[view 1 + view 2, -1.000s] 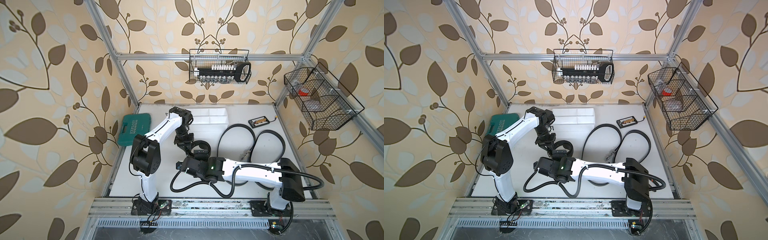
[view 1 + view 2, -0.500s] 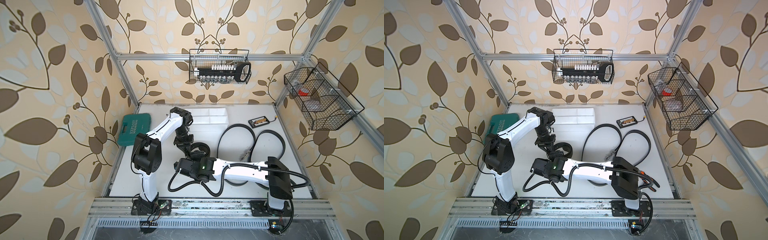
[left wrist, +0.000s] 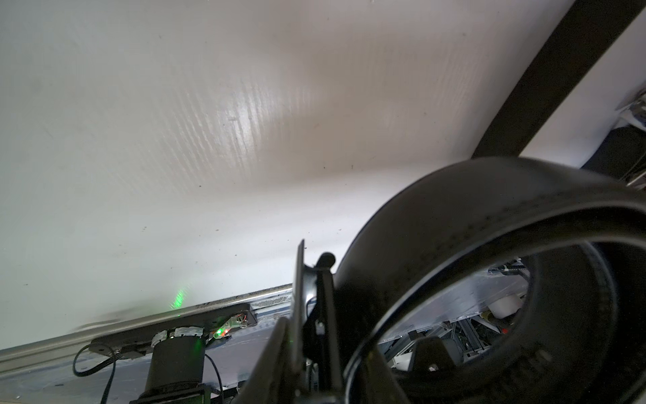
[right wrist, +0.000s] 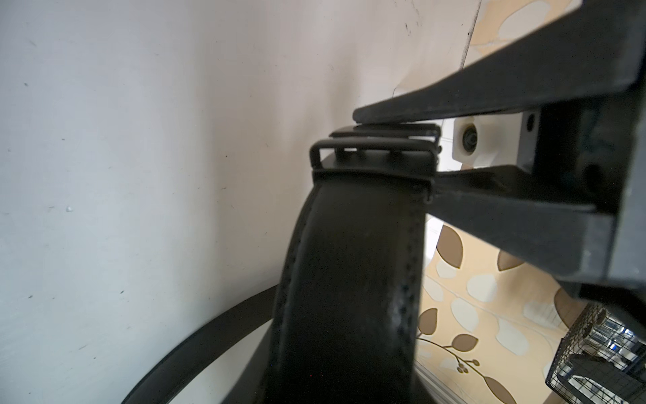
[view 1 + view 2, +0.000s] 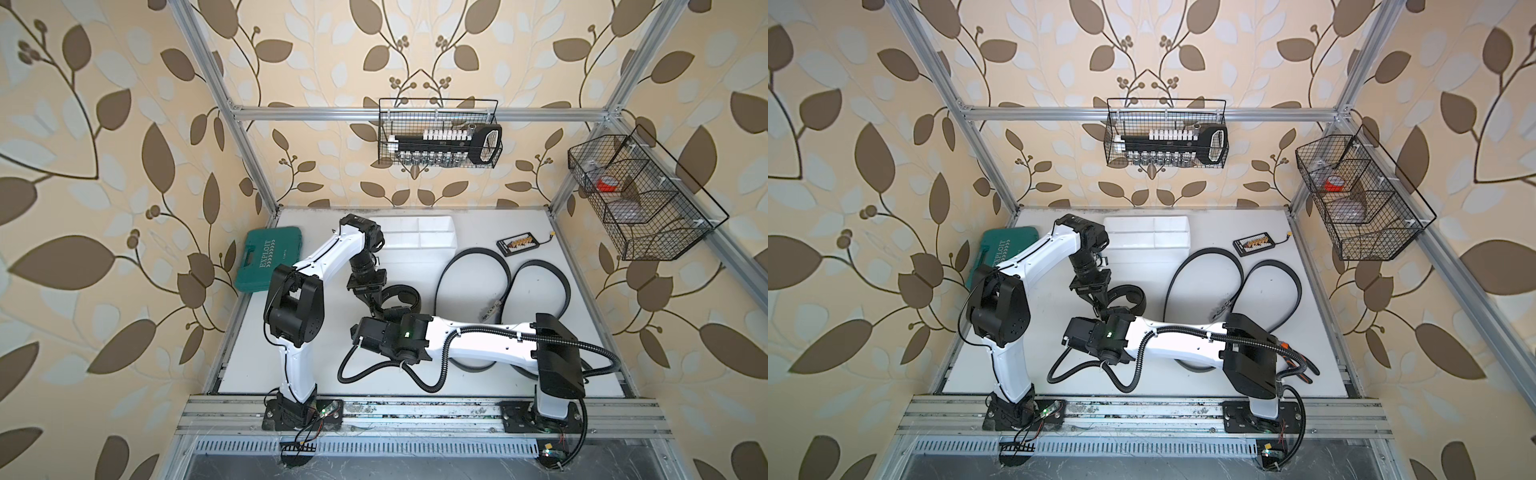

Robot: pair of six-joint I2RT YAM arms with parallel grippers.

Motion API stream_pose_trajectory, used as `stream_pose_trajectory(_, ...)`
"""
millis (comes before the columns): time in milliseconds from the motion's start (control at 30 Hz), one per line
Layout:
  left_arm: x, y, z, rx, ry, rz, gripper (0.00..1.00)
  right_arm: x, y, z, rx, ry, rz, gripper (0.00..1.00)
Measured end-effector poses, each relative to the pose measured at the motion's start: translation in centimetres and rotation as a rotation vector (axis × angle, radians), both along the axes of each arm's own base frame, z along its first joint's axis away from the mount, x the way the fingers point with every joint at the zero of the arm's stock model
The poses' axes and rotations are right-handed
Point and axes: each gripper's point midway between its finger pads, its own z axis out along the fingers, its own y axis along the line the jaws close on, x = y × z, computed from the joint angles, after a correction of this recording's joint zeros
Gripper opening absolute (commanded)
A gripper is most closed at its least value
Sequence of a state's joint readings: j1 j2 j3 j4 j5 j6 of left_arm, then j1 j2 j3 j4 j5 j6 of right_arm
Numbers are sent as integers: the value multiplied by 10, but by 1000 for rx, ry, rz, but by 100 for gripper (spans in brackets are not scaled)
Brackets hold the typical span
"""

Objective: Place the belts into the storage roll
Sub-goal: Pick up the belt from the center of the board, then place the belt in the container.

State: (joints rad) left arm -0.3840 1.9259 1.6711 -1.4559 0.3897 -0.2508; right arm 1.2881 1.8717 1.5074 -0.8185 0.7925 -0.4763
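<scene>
Coiled belt (image 5: pixel 405 291) is at mid-worktop (image 5: pixel 415 266), well apart from the white tray (image 5: pixel 432 247) at the back edge. The tray's left end is cut off behind the left arm. I cannot tell whether the coil rests on the worktop or hangs just above it. Both pincers meet at the coil's near rim. Right pincer (image 4: pixel 395 150): in its wrist view the two fingers (image 4: pixel 489 210) press on either face of the black buckle (image 4: pixel 367 140), pinching the coiled belt at that end. Left pincer (image 5: pixel 375 305): reaches down onto the rim from the far side. In its wrist view the fingers (image 3: pixel 299 297) stand just beside the strap with a narrow gap, but I cannot tell whether it is spread or gripping (dark on dark, very close, blurred). Loose belts (image 5: pixel 473 251) lie in two big loops right of the coil, with a silver buckle (image 5: pixel 492 309) between the loops. Their near ends pass under the right arm, so the number of straps and how they join are hidden. A short arc of strap (image 5: pixel 469 365) shows below that arm. Green case (image 5: pixel 266 257) sits at the left edge, half covered by the left arm in a top view (image 5: pixel 1000 249). The small black gadget (image 5: pixel 517 243) near the back right is too small to identify.
</scene>
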Motion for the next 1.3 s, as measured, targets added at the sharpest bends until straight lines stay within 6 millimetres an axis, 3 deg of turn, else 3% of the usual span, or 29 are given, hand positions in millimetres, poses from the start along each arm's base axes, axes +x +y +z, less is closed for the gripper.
stream_pose_trajectory(100,3,-9,7,-64,1,13,52,-1,-1,-3,-1,25,2,31)
stream_pose_trajectory(267,19,-25,32,-229,-54,85,82,2,-4,-1,22,50,-7,31)
stream_pose_trajectory(300,25,-26,41,-266,-82,108,98,3,-5,0,33,58,-9,30)
stream_pose_trajectory(400,44,-25,77,-392,-190,194,99,5,-5,4,80,101,-12,30)
stream_pose_trajectory(467,61,-12,106,-483,-302,276,99,7,-7,7,116,138,-14,30)
stream_pose_trajectory(533,73,16,131,-554,-416,396,99,13,-10,13,169,178,-25,30)
stream_pose_trajectory(667,78,70,150,-596,-571,585,99,31,-23,27,277,246,-65,29)
stream_pose_trajectory(800,67,76,136,-607,-597,633,99,56,-35,43,376,297,-111,29)
stream_pose_trajectory(1067,23,69,39,-652,-520,785,99,90,-42,83,581,362,-135,29)
stream_pose_trajectory(1167,13,54,31,-679,-554,756,99,99,-46,97,647,375,-140,29)
stream_pose_trajectory(1300,0,20,39,-691,-611,606,98,108,-49,113,717,387,-132,29)
